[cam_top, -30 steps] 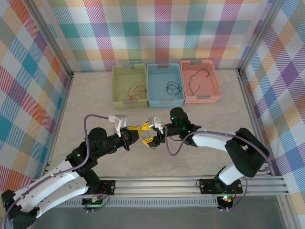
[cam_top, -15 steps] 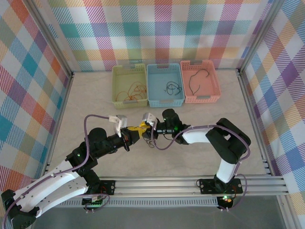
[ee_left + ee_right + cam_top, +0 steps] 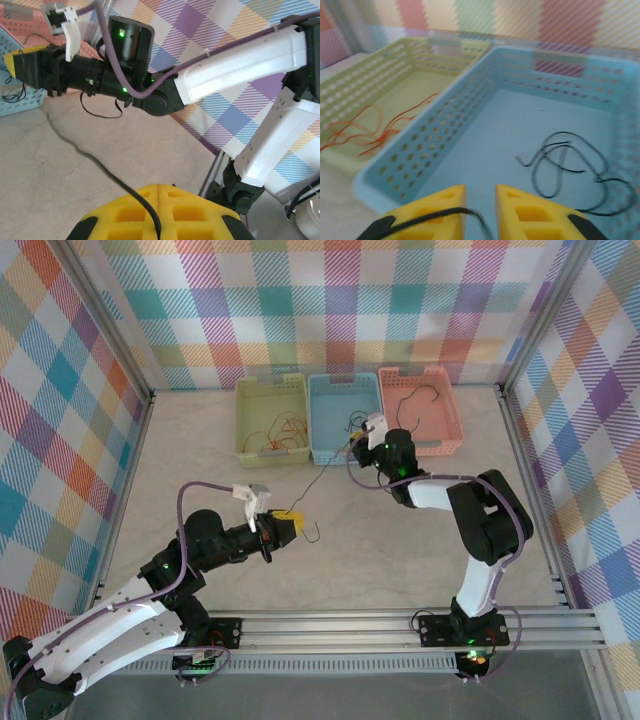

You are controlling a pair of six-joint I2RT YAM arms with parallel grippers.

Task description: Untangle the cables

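Orange-red, dark and black cables (image 3: 283, 432) loose in three baskets (image 3: 345, 454); one thin dark cable (image 3: 325, 477) stretched slantwise before them.

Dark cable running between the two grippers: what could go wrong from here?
The dark cable runs from the shut left gripper to the right gripper at the blue basket rim; more pull might yank it free or overstrain it. A narrow gap shows between the right fingers, so that hold may slip. It could snag the loose cable inside.

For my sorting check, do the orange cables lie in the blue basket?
No, the orange cables lie in the green basket.
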